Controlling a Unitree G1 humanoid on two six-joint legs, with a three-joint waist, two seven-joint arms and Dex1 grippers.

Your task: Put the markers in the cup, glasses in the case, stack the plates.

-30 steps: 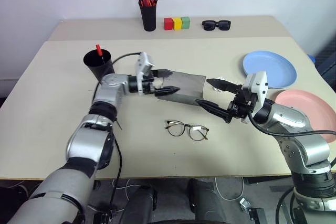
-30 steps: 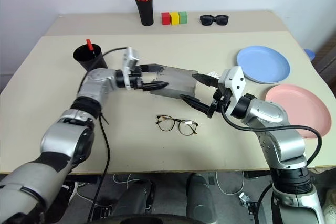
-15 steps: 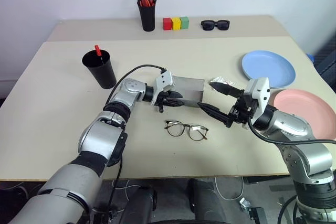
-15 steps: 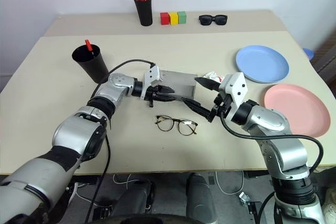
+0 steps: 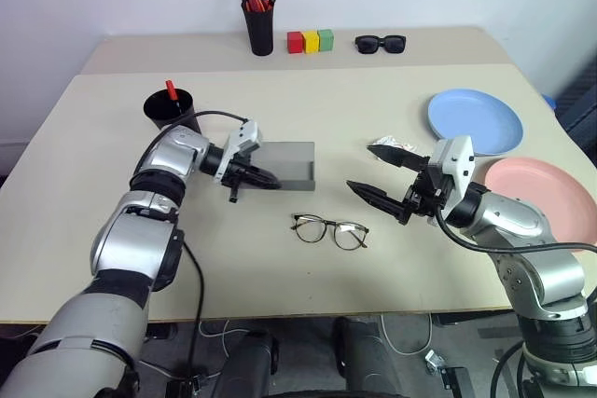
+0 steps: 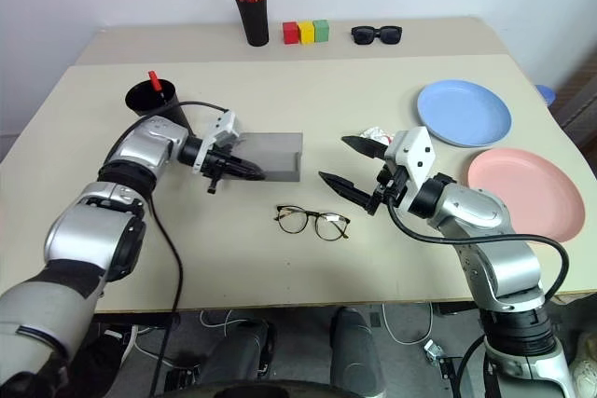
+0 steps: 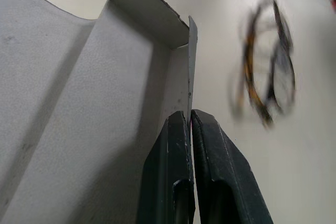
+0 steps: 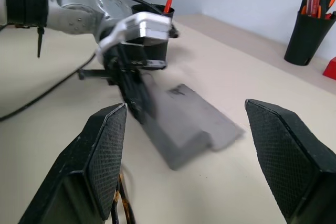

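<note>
Left arm reaches forward across the table [image 5: 112,193], forearm low, wrist bent so the left gripper [image 5: 266,181] points toward the robot's right and slightly down. Its fingers [image 7: 181,145] are pressed together, pinching the thin front wall of the case [image 5: 284,160]; wrist view shows the wall edge caught between the two pads. Case lies open, grey, left of table centre, well apart from the plates. Right arm is bent at the elbow, held above the table to the right of centre, right gripper [image 5: 382,171] level and aimed toward the robot's left at the case. Its fingers [image 8: 105,145] are spread wide, nothing between them. Glasses [image 5: 331,231] lie flat on the table near the front edge, between the two grippers and closer to the robot, just in front of the case, touching neither. Cup [image 5: 170,107] stands upright behind the left forearm with a red-capped marker [image 5: 172,90] sticking out. Blue plate [image 5: 477,121] and pink plate [image 5: 541,195] lie side by side at the right edge, not stacked; whether their rims touch I can't tell.
</note>
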